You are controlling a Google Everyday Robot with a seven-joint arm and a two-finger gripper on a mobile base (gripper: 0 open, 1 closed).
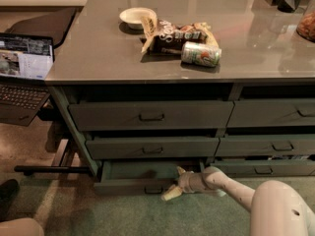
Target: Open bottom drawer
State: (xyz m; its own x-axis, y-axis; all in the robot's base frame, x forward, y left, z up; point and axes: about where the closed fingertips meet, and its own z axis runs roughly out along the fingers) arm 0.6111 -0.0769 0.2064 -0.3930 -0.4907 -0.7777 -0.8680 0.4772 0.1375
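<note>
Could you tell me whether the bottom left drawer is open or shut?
Partly open: the shallow dark grey-green bottom drawer juts past the drawers above, green interior showing. The white gripper sits at its front.

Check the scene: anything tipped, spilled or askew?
Only the can lies on its side on the countertop, against the snack bag; no spill shows. The gripper is at the front of the part-open bottom drawer.

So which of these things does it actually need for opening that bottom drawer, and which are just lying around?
Part of the job:
bottom drawer, partly out
gripper, low at that drawer's front

Just lying about:
bowl, snack bag and can on the countertop
laptop to the left
other drawers above and beside
</note>
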